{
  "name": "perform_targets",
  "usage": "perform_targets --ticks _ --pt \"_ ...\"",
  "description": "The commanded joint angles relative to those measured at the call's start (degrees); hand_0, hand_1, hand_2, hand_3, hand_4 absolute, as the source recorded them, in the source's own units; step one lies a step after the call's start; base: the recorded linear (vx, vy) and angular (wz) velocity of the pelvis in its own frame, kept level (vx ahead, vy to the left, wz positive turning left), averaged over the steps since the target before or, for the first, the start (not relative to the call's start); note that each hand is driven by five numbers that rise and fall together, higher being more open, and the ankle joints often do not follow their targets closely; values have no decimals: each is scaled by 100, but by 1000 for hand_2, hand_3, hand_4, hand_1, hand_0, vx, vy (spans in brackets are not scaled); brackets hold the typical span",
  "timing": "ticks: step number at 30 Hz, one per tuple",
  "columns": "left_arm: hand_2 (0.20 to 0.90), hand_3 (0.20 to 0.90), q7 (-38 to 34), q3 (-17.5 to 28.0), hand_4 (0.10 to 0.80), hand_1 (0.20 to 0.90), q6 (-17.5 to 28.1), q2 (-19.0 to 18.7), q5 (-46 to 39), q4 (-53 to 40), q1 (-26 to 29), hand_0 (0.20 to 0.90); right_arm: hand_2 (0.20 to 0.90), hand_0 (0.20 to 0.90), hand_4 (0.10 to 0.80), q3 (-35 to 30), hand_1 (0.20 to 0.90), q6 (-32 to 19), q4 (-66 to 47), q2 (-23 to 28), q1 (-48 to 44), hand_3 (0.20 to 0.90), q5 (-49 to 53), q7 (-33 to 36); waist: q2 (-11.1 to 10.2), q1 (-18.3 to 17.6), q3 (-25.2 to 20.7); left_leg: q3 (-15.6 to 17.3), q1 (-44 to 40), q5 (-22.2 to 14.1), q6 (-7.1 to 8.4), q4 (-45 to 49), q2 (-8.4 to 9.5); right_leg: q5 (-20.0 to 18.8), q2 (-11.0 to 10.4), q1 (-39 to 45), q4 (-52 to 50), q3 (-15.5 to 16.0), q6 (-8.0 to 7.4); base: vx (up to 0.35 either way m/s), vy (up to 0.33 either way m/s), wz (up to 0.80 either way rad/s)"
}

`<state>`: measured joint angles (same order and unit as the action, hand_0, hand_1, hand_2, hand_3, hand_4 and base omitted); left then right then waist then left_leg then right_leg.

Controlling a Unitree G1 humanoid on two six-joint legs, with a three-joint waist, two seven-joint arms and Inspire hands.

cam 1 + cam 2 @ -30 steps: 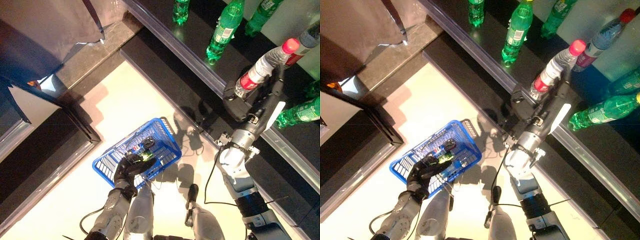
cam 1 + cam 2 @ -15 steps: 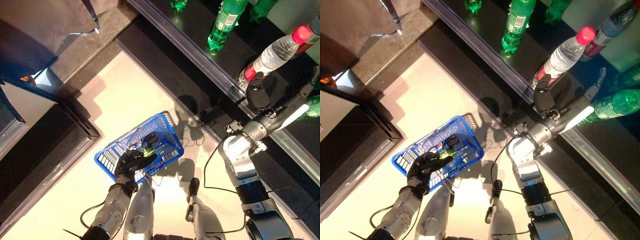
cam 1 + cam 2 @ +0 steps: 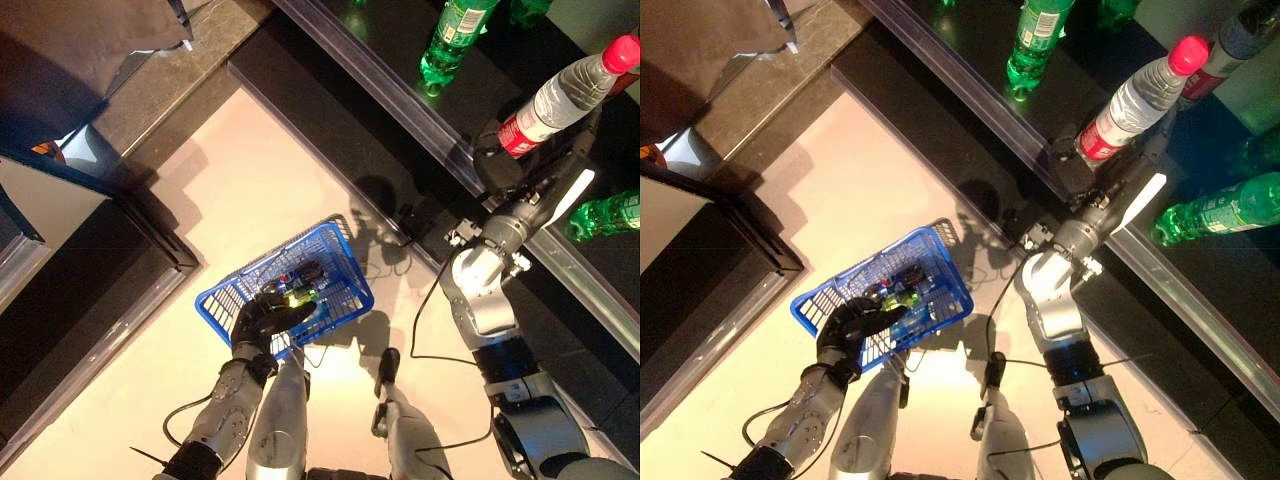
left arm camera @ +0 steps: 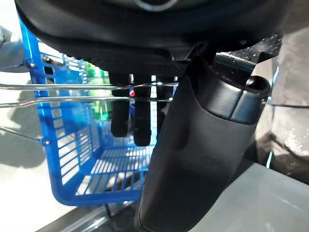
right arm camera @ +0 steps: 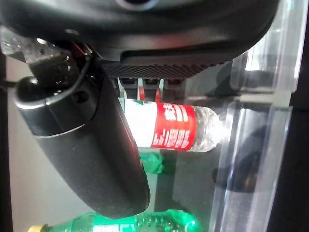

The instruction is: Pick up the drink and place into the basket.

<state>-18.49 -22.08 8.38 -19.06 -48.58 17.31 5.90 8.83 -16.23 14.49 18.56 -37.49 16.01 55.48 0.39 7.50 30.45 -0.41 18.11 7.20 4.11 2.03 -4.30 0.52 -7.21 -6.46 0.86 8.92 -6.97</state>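
Clear plastic water bottle with red label and pink cap (image 3: 565, 92) stands on the dark shelf (image 3: 400, 60). Right robot hand (image 3: 520, 165) has swung back against its lower body since half a second ago; reach resumed, lift not begun. Whether its fingers have wrapped the bottle: cannot tell. Left robot hand (image 3: 268, 318) stays curled on the wire handle of the blue plastic basket (image 3: 340, 262) above the floor.

Basket (image 3: 340, 282) above floor (image 3: 240, 190), bottles (image 3: 555, 95) on shelf (image 3: 400, 80) behind.
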Motion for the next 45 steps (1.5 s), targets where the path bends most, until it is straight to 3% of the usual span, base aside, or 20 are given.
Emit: perform_targets --ticks 1,15,21,22,23,45 --pt "300 200 230 276 100 300 976 -205 523 -1320 367 300 900 900 800 -161 900 -322 -431 634 -780 900 47 -194 140 22 -66 -230 135 -63 -110 433 87 -593 -81 -414 -232 -3 510 0 0 0" --pt "300 200 74 89 100 300 980 -316 390 -1249 585 300 900 900 800 -307 900 -602 1321 1102 -1861 900 1335 152 296 105 -66 -224 200 -94 -180 307 183 -612 -130 -779 -423 67 467 0 0 0" --pt "300 200 17 40 100 300 1011 -353 336 -1297 587 300 900 900 800 -241 900 -640 1690 1325 -2116 900 1683 -53 337 104 -66 -232 175 -90 -200 221 206 -633 -132 -854 -432 50 452 0 0 0" --pt "300 200 11 34 100 300 1011 -358 327 -1296 597 300 707 707 575 -231 707 -639 1731 1347 -2146 675 1732 -96 339 103 -66 -225 158 -88 -201 201 207 -635 -132 -854 -433 51 451 0 0 0" --pt "300 200 20 31 100 300 1008 -379 313 -1300 608 300 300 300 100 -206 300 -677 1822 1394 -2196 200 1784 -160 340 106 -66 -214 123 -90 -203 169 208 -638 -134 -836 -420 53 445 0 0 0" --pt "300 200 122 45 100 300 1025 -608 183 -1334 562 300 300 300 100 113 300 -601 2229 2035 -2714 200 2083 -1107 333 167 -66 -196 -124 -105 -217 8 253 -627 -147 -685 -395 240 405 -10 0 1"
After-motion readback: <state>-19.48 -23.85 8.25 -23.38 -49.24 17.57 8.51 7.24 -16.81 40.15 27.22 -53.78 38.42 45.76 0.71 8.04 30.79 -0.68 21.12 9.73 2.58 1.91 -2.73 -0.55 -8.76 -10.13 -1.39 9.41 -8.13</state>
